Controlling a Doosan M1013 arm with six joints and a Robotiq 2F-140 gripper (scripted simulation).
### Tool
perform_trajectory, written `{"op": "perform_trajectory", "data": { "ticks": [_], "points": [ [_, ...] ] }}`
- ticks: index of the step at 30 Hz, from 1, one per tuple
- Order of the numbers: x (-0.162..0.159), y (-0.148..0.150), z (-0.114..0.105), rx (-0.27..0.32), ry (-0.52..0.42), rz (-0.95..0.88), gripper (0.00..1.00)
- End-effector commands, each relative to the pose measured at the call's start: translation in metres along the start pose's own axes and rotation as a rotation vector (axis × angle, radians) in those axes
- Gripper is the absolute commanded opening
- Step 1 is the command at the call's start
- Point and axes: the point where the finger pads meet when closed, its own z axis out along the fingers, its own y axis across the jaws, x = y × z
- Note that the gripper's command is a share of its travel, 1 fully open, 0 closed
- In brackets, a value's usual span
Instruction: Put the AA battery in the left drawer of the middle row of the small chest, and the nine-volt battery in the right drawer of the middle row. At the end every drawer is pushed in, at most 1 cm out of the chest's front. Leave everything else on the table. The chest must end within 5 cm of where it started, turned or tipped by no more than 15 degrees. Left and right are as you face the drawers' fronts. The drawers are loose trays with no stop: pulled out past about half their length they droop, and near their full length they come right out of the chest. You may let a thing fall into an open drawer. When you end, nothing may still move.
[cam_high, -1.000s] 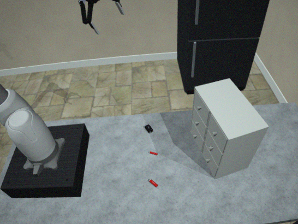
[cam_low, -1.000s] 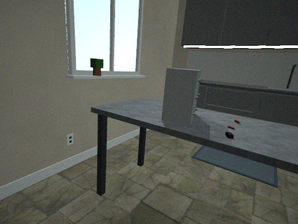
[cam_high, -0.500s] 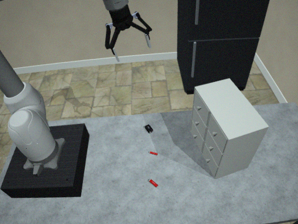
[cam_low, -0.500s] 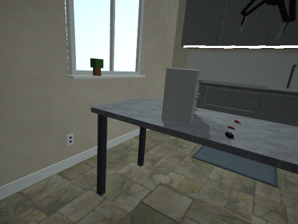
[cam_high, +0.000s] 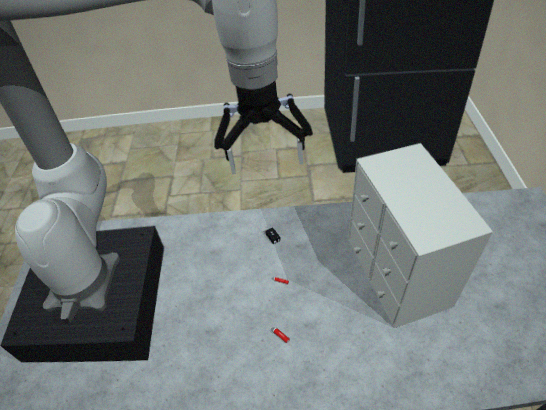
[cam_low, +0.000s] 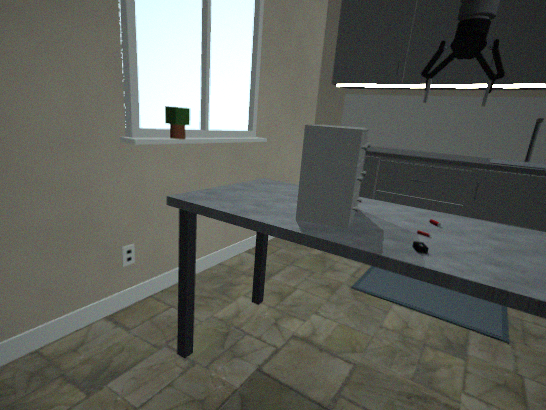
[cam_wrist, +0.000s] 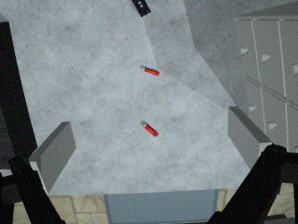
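My gripper (cam_high: 266, 162) is open and empty, high above the table's back edge; it also shows in the exterior view (cam_low: 455, 97) and the wrist view (cam_wrist: 149, 144). The black nine-volt battery (cam_high: 272, 235) (cam_wrist: 140, 4) (cam_low: 420, 246) lies on the grey table below it. Two red cylinders lie nearer the front, about the same size, each with a pale tip (cam_high: 280, 335) (cam_wrist: 150, 129). I cannot tell which is the AA battery. The small white chest (cam_high: 415, 235) stands to the right, with three rows of two drawers, all pushed in.
The robot's base (cam_high: 85, 295) sits on a black block at the table's left. A dark fridge (cam_high: 400, 75) stands behind the chest, off the table. The chest's drawer fronts face the batteries.
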Motion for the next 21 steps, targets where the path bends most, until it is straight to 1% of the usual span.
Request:
{"op": "perform_trajectory", "data": {
  "ticks": [1, 3, 6, 18, 21],
  "points": [
    [-0.022, 0.002, 0.010, 0.017, 0.010, 0.032, 1.00],
    [-0.033, 0.002, 0.015, 0.025, 0.015, 0.050, 1.00],
    [-0.039, 0.001, 0.018, 0.030, 0.018, 0.061, 1.00],
    [-0.039, 0.001, 0.019, 0.031, 0.018, 0.068, 1.00],
    [-0.039, 0.002, 0.026, 0.031, 0.017, 0.147, 1.00]
  ]
}}
